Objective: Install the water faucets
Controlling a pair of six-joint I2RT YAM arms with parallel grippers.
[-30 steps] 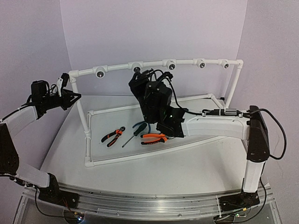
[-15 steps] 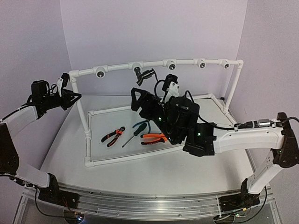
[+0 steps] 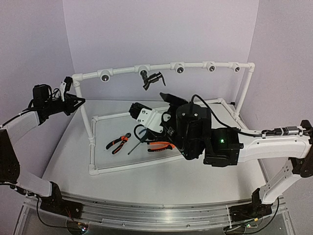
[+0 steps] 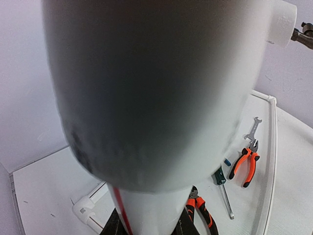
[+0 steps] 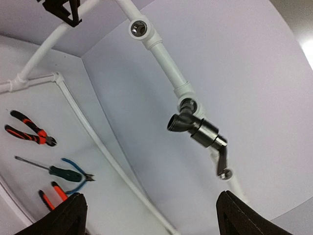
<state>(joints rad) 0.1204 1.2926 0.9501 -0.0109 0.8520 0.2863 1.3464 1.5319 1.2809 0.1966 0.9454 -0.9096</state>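
A small black water faucet (image 3: 152, 78) hangs screwed into a tee (image 3: 143, 70) on the top rail of the white pipe frame. In the right wrist view the faucet (image 5: 198, 129) shows its spout on the left and its lever pointing down. My right gripper (image 3: 149, 104) stands open below and in front of it, not touching it. Its fingertips (image 5: 71, 215) are wide apart at the bottom of the right wrist view, with nothing between them. My left gripper (image 3: 77, 102) is shut on the frame's left upright post (image 4: 151, 98), which fills the left wrist view.
Other tees with dark sockets (image 3: 104, 76) (image 3: 179, 68) (image 3: 210, 66) line the rail. Inside the frame's base lie two orange-handled pliers (image 3: 118, 142) (image 3: 161, 145) and a green screwdriver (image 3: 139, 139). A small wrench (image 4: 253, 128) lies by the near base pipe.
My right gripper has opened, let go of the faucet and drawn back toward the near side. The faucet stays on the tee. The left arm has not moved.
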